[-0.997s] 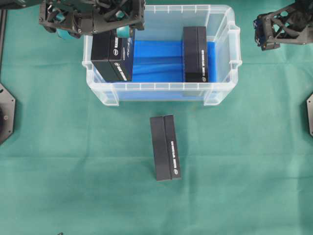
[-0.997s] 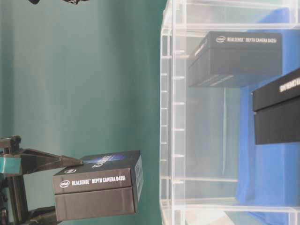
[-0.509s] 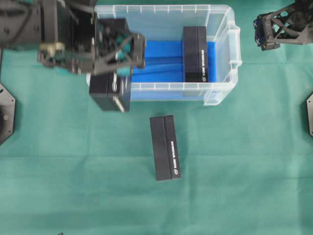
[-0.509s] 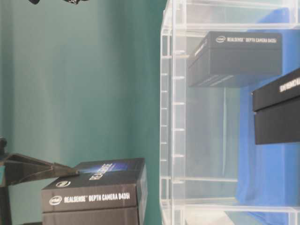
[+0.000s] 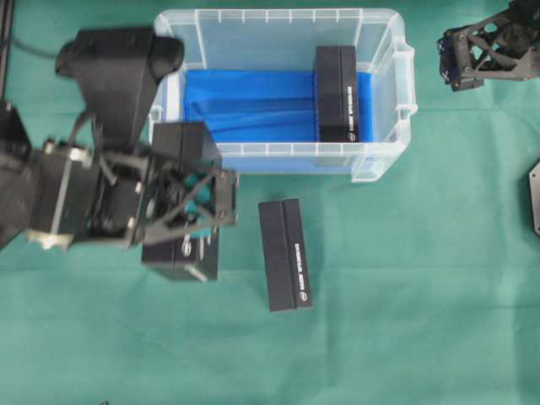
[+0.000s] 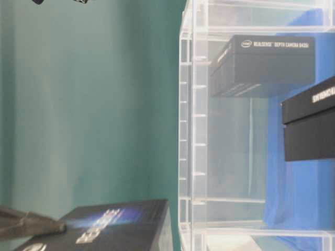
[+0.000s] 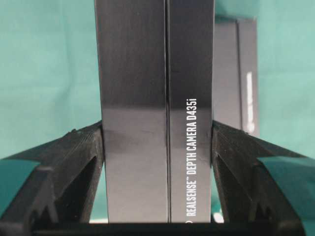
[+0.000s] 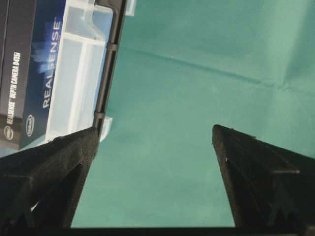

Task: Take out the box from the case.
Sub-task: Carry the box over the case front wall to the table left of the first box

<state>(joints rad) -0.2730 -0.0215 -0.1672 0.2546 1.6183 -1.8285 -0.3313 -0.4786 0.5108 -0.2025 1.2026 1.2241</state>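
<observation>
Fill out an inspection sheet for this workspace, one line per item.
Surface: green cloth, lightly wrinkled.
Job's things: case holds one black box on a blue lining; held box is outside the case over the cloth; third box lies on the cloth.
Clutter: nothing seen.
Grippers: left gripper shut on held box; right gripper open, empty, beside the case.
Cables: black cable along the left arm.
Surroundings: dark fixtures at both cloth edges.

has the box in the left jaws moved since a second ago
Yes. The held box was over the case's left end; it now sits in front of the case, beside the box on the cloth.
</observation>
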